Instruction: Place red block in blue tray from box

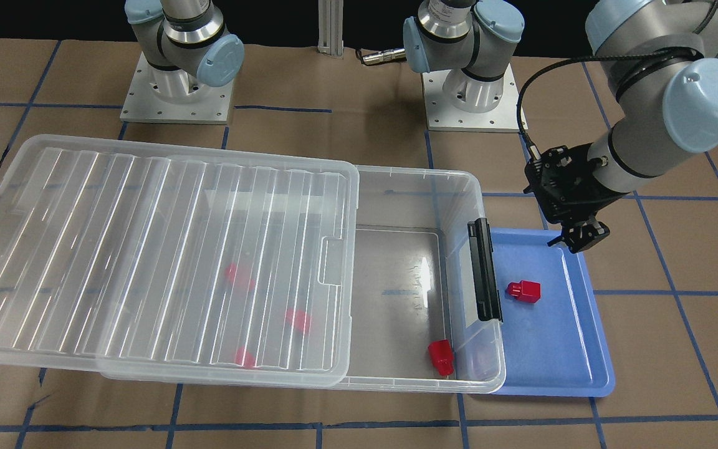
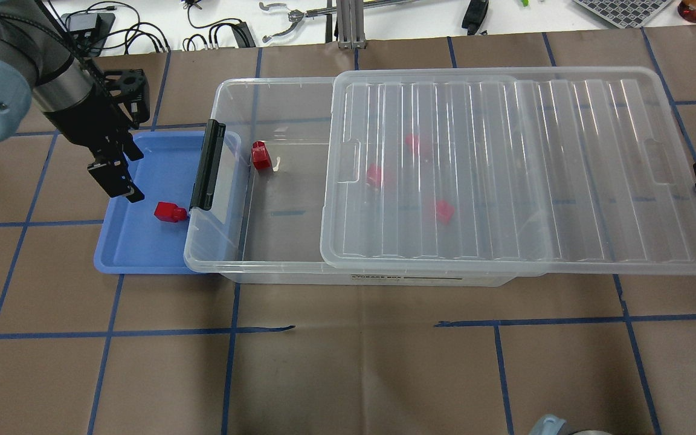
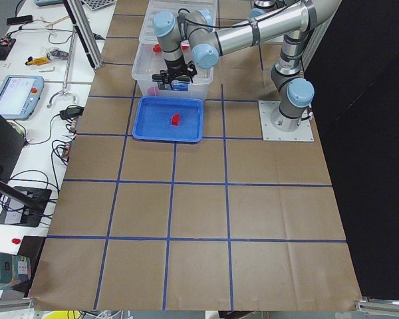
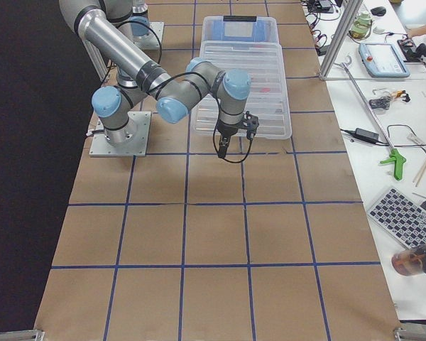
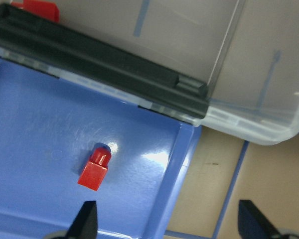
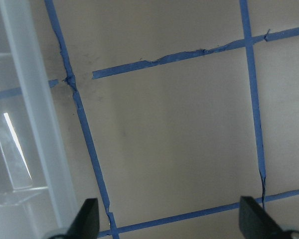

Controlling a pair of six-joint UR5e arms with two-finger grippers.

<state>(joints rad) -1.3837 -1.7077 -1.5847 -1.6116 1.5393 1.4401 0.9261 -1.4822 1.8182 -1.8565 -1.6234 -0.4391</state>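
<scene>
I see the red block point(image 1: 523, 291) lying on its side in the blue tray point(image 1: 558, 374), near the black latch point(image 1: 483, 274) of the box point(image 1: 421, 181). The left gripper point(image 1: 585, 237) hangs above one edge of the tray, its jaws apart. The right gripper point(image 6: 169, 219) is also spread wide, over the brown paper point(image 6: 179, 124) beside the lid point(image 1: 147, 249). A second red block point(image 1: 441, 357) stands in the uncovered end of the box.

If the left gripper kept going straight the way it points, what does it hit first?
Probably the rim of the tray: the open left gripper straddles it, well clear of the block. Height above it is unclear.
</scene>
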